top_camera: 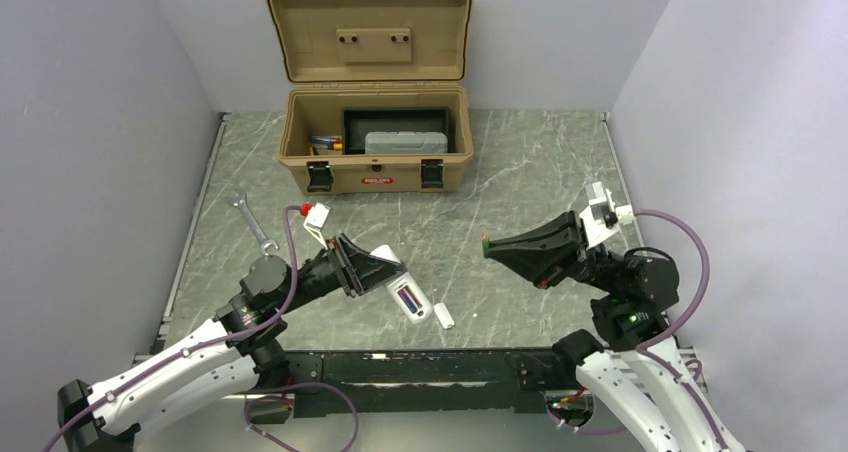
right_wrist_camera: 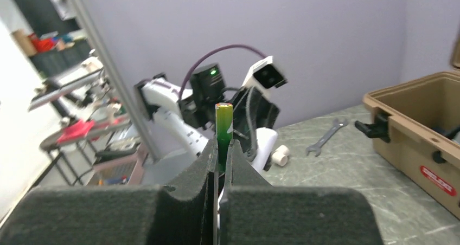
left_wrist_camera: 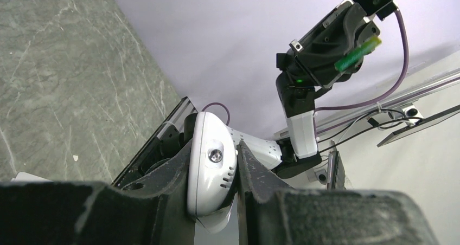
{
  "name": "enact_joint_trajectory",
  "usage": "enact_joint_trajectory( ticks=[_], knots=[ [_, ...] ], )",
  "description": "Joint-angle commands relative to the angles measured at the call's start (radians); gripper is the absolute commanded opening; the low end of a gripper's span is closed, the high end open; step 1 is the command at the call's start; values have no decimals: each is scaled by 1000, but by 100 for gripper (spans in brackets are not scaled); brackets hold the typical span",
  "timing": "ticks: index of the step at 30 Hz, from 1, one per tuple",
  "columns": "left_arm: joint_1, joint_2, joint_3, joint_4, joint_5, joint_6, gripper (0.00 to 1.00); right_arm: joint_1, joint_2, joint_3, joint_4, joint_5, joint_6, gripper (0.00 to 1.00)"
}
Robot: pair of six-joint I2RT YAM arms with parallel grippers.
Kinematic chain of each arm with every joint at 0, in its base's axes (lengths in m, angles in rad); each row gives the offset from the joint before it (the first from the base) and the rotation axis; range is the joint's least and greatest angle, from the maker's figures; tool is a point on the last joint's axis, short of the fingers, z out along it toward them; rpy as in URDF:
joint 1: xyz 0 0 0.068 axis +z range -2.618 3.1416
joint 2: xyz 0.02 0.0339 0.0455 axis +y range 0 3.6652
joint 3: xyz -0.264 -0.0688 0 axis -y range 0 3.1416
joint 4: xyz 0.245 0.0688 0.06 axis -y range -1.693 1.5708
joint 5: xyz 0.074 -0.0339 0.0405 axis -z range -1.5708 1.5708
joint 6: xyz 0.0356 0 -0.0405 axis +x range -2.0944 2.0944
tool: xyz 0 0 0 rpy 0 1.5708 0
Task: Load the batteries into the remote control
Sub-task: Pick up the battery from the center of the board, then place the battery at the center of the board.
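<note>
My left gripper (top_camera: pixel 383 268) is shut on the white remote control (top_camera: pixel 400 284), holding it tilted well above the table at the near middle. Its open compartment faces up, and a dark purple battery (top_camera: pixel 407 298) lies in it. In the left wrist view the remote control (left_wrist_camera: pixel 210 169) is squeezed between the left gripper's (left_wrist_camera: pixel 214 147) two fingers. My right gripper (top_camera: pixel 489 244) hovers to the right of the remote, apart from it, shut on the green battery (right_wrist_camera: pixel 223 127). The battery sticks out past the right gripper's (right_wrist_camera: pixel 222 145) fingertips towards the remote.
A small loose white tab (top_camera: pixel 444 317) lies on the table just right of the remote's low end. A silver wrench (top_camera: pixel 253 220) lies at the left. An open tan toolbox (top_camera: pixel 375 162) stands at the back middle. Grey walls close in left and right.
</note>
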Motion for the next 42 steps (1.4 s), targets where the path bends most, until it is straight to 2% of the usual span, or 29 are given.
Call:
enact_joint_trajectory(
  ticks=[1,7,10,22,33,42],
  knots=[
    [3,-3,38,45,11,13,0,4,-7,87,-287,232,-21,0],
    [2,18,48,50,17,9,0,4,80,204,-602,400,62,0],
    [2,21,51,49,16,9,0,3,126,248,-691,428,104,0],
    [3,-7,44,16,-6,9,0,4,138,217,-680,424,271,0],
    [3,10,59,21,-3,6,0,5,176,263,-797,372,383,0],
    [3,-2,60,9,-8,4,0,5,165,282,-834,386,378,0]
  ],
)
